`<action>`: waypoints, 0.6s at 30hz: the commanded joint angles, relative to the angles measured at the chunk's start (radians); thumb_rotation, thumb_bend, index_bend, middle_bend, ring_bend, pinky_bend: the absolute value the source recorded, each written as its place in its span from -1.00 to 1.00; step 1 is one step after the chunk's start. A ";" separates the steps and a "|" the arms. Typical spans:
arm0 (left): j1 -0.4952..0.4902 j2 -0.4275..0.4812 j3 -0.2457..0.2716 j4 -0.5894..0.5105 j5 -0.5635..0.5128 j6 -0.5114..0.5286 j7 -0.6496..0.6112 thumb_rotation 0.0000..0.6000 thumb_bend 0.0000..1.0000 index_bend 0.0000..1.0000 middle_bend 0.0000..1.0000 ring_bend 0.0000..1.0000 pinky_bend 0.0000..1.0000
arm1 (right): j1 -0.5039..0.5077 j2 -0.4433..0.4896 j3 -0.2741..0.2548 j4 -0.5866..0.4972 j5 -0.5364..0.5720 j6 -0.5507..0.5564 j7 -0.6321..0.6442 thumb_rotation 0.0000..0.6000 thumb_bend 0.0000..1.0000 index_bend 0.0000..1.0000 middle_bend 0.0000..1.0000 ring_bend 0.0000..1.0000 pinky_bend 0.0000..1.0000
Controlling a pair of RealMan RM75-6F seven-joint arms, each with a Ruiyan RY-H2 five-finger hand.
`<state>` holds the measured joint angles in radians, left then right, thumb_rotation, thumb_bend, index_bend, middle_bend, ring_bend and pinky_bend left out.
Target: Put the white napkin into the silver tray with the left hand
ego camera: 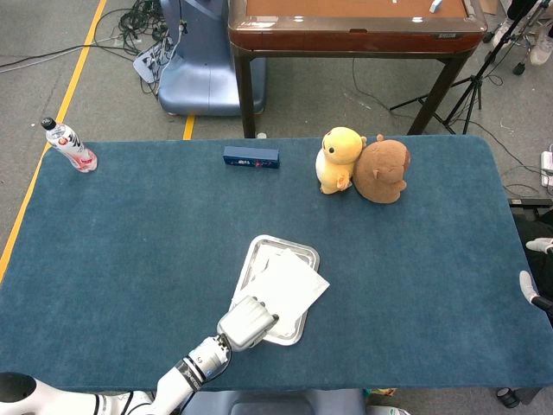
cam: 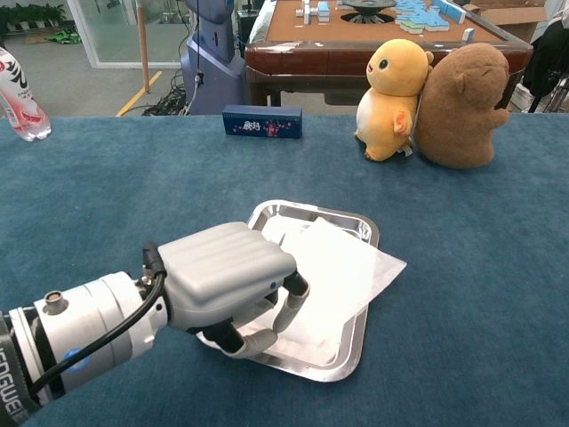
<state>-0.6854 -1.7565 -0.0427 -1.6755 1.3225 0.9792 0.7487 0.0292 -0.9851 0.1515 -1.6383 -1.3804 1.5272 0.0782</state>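
Note:
The silver tray (ego camera: 263, 246) (cam: 307, 207) sits on the blue table, front of centre. A white napkin (ego camera: 290, 278) (cam: 345, 265) lies across it, and its right corner hangs over the tray's right rim. My left hand (ego camera: 249, 321) (cam: 229, 277) is at the tray's near left corner. Its fingers are curled down on the napkin's near edge and pinch it. At the right edge of the head view, small pale parts that may be my right hand (ego camera: 527, 285) show too little to tell how the fingers stand.
A yellow plush toy (ego camera: 340, 159) and a brown plush toy (ego camera: 382, 170) stand together at the back right. A dark blue box (ego camera: 251, 156) lies at the back centre. A plastic bottle (ego camera: 69, 145) lies at the far left corner.

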 commanded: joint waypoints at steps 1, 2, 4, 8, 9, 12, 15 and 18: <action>-0.001 -0.005 0.001 -0.007 -0.024 0.006 0.029 1.00 0.28 0.21 0.77 0.21 0.26 | 0.000 0.000 0.000 0.000 0.000 0.000 0.000 1.00 -0.22 -0.34 -0.37 -0.68 -0.41; 0.000 -0.008 0.001 -0.011 -0.036 0.011 0.043 1.00 0.30 0.21 0.78 0.22 0.26 | 0.000 0.000 0.000 0.000 0.000 -0.001 -0.001 1.00 -0.22 -0.33 -0.37 -0.68 -0.41; 0.000 -0.014 0.001 -0.017 -0.052 0.019 0.068 1.00 0.33 0.22 0.79 0.22 0.26 | 0.000 0.000 0.000 -0.001 0.000 -0.001 -0.003 1.00 -0.22 -0.34 -0.37 -0.68 -0.41; 0.001 -0.030 0.001 -0.034 -0.092 0.043 0.127 1.00 0.37 0.23 0.80 0.23 0.26 | 0.000 0.000 0.000 -0.001 0.001 -0.001 -0.003 1.00 -0.21 -0.34 -0.37 -0.68 -0.41; 0.002 -0.033 0.001 -0.037 -0.101 0.049 0.141 1.00 0.38 0.23 0.80 0.24 0.26 | 0.000 0.000 0.000 -0.001 0.001 -0.001 -0.002 1.00 -0.21 -0.34 -0.37 -0.68 -0.41; 0.005 -0.048 -0.002 -0.046 -0.132 0.076 0.188 1.00 0.40 0.23 0.81 0.25 0.27 | 0.000 0.000 0.001 0.000 0.001 -0.001 -0.001 1.00 -0.21 -0.34 -0.37 -0.68 -0.41; 0.008 -0.061 -0.005 -0.052 -0.160 0.103 0.223 1.00 0.42 0.24 0.82 0.25 0.28 | 0.000 0.000 0.001 0.000 0.002 -0.001 0.000 1.00 -0.22 -0.34 -0.37 -0.68 -0.41; 0.010 -0.071 -0.007 -0.053 -0.178 0.125 0.244 1.00 0.44 0.24 0.83 0.25 0.29 | -0.001 0.000 0.001 0.001 0.002 -0.001 0.000 1.00 -0.21 -0.33 -0.37 -0.68 -0.41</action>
<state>-0.6767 -1.8236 -0.0486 -1.7269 1.1493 1.0993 0.9876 0.0288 -0.9854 0.1529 -1.6376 -1.3787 1.5261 0.0783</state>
